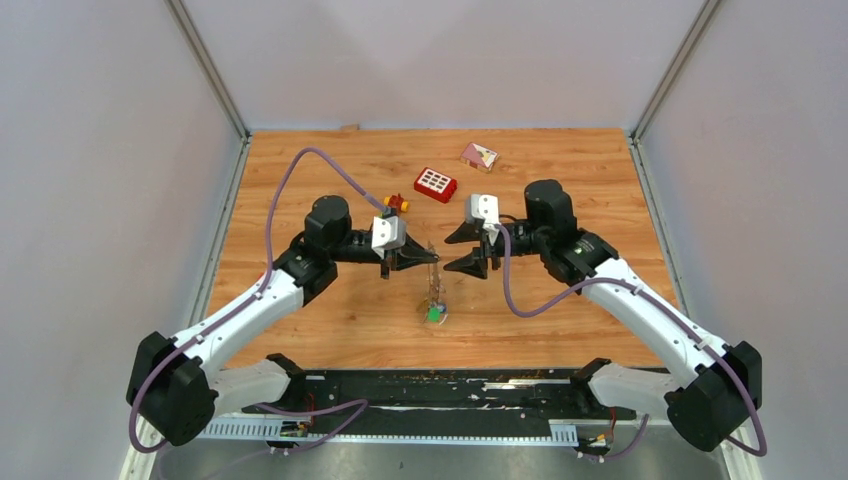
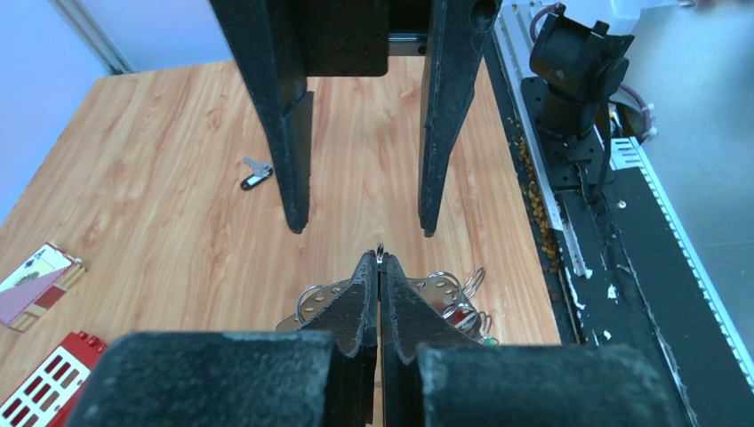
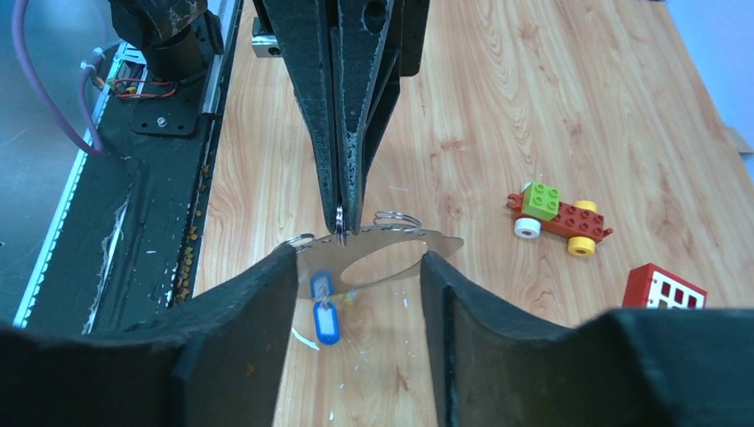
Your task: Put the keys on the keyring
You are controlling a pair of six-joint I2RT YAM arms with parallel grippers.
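The keyring [image 3: 418, 242] is a thin grey metal piece with small holes and an oval opening, hanging above the table. My left gripper [image 2: 380, 262] is shut on its top edge, also seen from above [image 1: 434, 259]. Several keys [image 1: 435, 308] dangle under it on small rings; a blue tag [image 3: 327, 322] and red and green tags [image 2: 461, 316] show. My right gripper [image 3: 357, 267] faces the left one, open, with its fingertips [image 2: 296, 218] just short of the keyring and nothing between them. One loose key [image 2: 255, 173] with a black tag lies on the table.
A red-yellow-green block toy [image 3: 560, 218] and a red brick with white squares [image 1: 436, 184] lie behind the grippers. A pink card [image 1: 479, 155] sits further back. The black base rail [image 1: 430, 385] runs along the near edge.
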